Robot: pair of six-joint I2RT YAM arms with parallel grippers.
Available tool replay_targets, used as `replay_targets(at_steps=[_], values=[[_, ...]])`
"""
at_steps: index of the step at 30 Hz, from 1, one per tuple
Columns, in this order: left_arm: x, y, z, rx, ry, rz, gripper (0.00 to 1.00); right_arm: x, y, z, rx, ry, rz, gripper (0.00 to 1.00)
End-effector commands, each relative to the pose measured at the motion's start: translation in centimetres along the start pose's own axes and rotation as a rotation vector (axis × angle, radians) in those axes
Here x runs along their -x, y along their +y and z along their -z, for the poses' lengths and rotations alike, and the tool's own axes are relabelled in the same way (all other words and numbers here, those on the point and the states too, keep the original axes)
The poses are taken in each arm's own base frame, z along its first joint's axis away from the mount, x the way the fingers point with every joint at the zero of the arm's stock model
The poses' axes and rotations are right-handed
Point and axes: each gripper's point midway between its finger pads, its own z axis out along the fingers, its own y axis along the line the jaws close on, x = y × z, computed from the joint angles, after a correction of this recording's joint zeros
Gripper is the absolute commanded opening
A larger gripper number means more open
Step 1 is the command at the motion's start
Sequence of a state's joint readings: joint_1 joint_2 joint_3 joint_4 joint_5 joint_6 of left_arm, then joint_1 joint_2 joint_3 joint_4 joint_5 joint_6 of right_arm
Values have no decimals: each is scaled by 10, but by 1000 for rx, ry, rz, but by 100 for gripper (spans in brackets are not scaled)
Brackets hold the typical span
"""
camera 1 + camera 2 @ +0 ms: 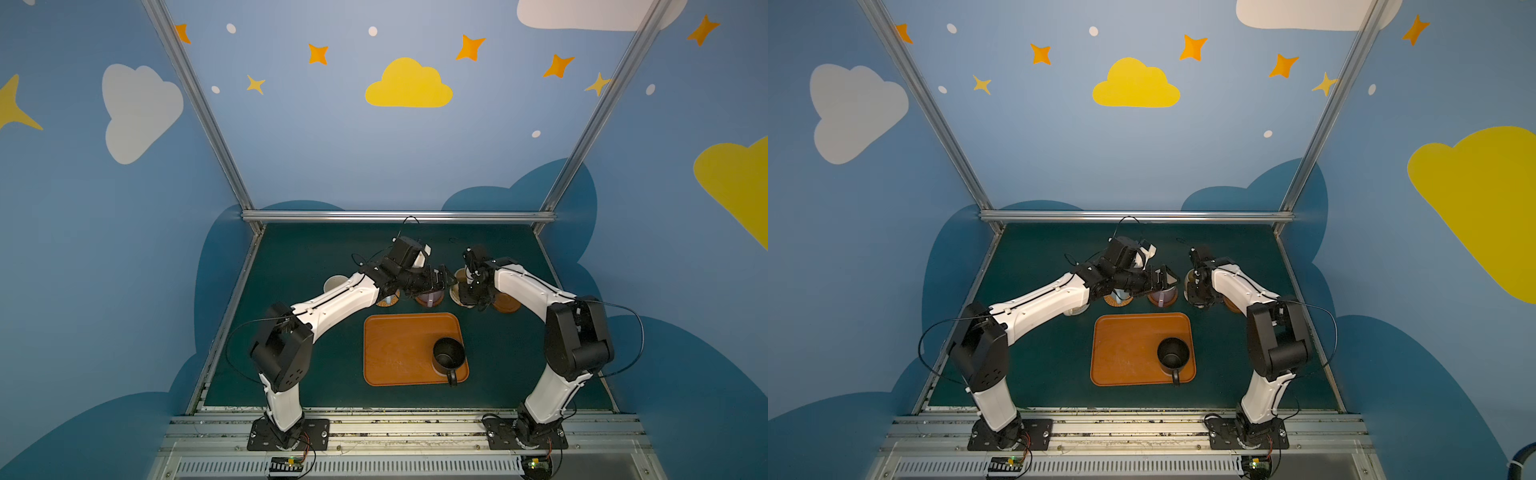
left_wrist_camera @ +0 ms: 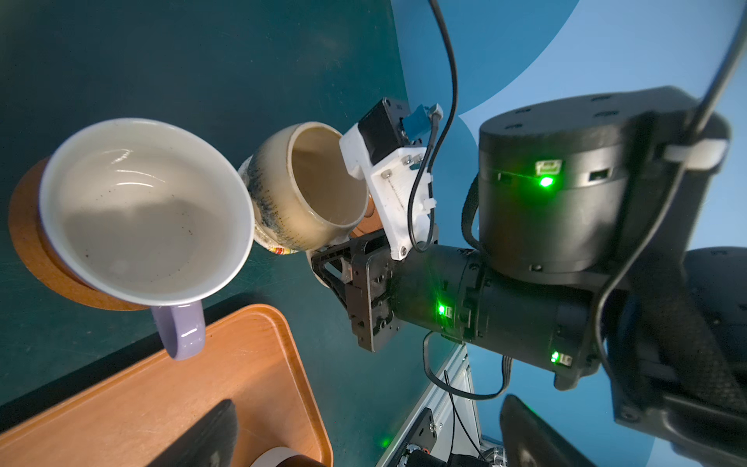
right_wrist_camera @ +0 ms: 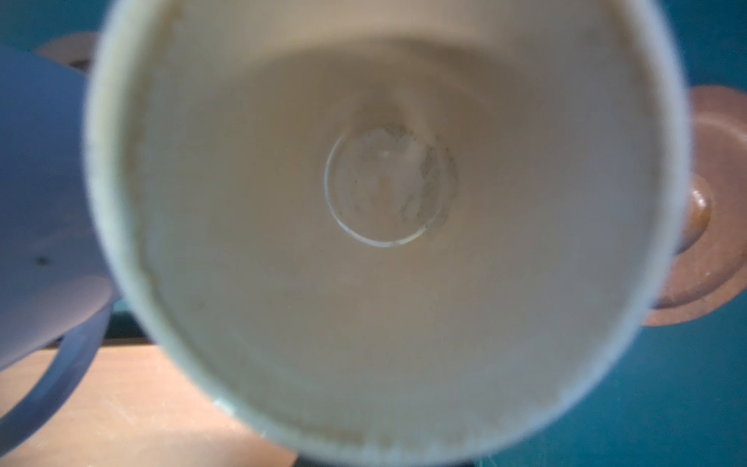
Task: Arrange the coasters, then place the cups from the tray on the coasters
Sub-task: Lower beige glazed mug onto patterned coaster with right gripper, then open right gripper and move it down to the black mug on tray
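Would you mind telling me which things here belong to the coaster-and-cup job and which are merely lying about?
Belong to the job: tray, black cup on it, lavender cup, beige cup, white cup, rattan coaster, bare wooden coaster.

Merely there: metal frame, arm cable, painted wall.
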State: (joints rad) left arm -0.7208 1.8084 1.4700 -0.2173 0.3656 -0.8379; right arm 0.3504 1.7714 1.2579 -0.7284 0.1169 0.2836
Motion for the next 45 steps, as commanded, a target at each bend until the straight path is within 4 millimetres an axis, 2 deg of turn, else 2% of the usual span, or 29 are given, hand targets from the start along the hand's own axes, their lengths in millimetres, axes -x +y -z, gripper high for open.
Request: replay_targets(at_steps=[1, 4, 10, 16, 22, 26, 28, 30, 31, 32, 35, 38, 39, 40, 45], values=[[1, 0, 2, -4, -13, -11, 100, -9, -5, -1, -28, 9, -4, 0], [1, 0, 2, -1, -15, -6, 100, -11, -6, 0, -29, 12, -6, 0], [1, 0, 4, -2, -23, -9, 100, -10, -9, 1, -51, 31, 6, 22], [2, 2, 8, 8, -38, -12, 100, -8, -13, 8, -64, 1, -3, 25], [3, 1, 11, 10, -44, -18, 100, -11, -8, 9, -34, 6, -7, 38], [4, 1, 19, 28, -65, -43, 100, -16, -4, 15, 1, 18, -28, 41], [5, 1, 24, 45, -78, -74, 100, -18, -2, 21, 19, 10, -38, 42], [5, 4, 31, 79, -83, -111, 100, -20, 2, 31, 55, -11, -58, 49], [5, 6, 33, 87, -83, -117, 100, -22, 5, 35, 78, -12, -60, 57], [4, 10, 35, 90, -79, -112, 100, -23, 5, 41, 81, -20, -65, 59], [2, 14, 42, 52, -73, -89, 100, -28, 2, 57, 76, -42, -72, 60], [-5, 11, 50, 10, -39, -130, 100, -37, 1, 73, 97, -60, -73, 61], [-9, 10, 53, 12, -21, -158, 100, -42, 5, 77, 131, -58, -73, 80], [-12, 11, 56, 20, -5, -182, 100, -46, 8, 81, 154, -56, -78, 93], [-27, 20, 75, 30, 45, -226, 100, -72, 20, 101, 220, -79, -50, 94]])
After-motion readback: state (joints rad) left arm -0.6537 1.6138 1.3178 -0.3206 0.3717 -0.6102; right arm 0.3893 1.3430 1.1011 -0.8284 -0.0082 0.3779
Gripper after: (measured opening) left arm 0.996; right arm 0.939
